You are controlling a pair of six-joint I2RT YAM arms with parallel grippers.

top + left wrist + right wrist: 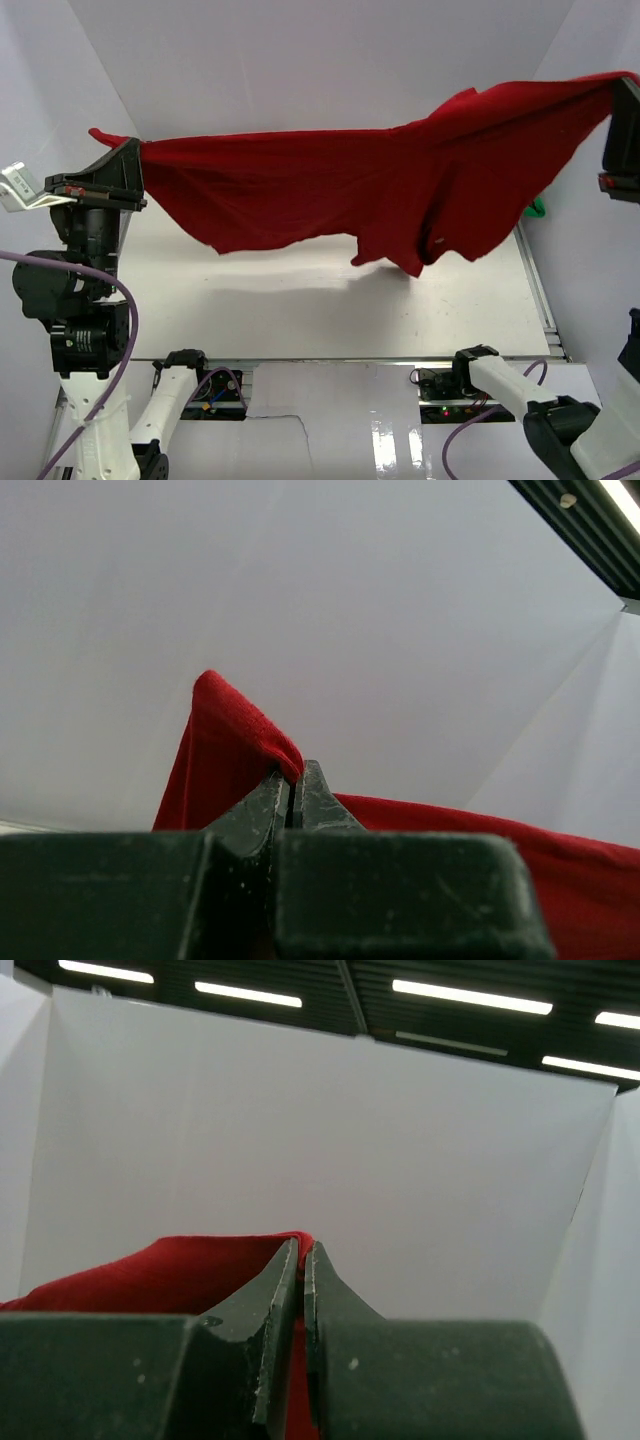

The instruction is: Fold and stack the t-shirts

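The deep red t-shirt (380, 190) hangs stretched in the air across the table, held at both ends. My left gripper (135, 150) is raised at the left and shut on one end of the red shirt (225, 750). My right gripper (612, 85) is raised high at the right edge and shut on the other end of the shirt (170, 1270). The shirt sags in the middle with its lower edge above the table top. A small bit of the bright green t-shirt (538, 208) peeks out behind the red shirt at the right.
The white table (300, 300) lies below the shirt, with white walls on three sides. A metal rail (538, 290) runs along the table's right edge. The arm bases and cables sit at the near edge.
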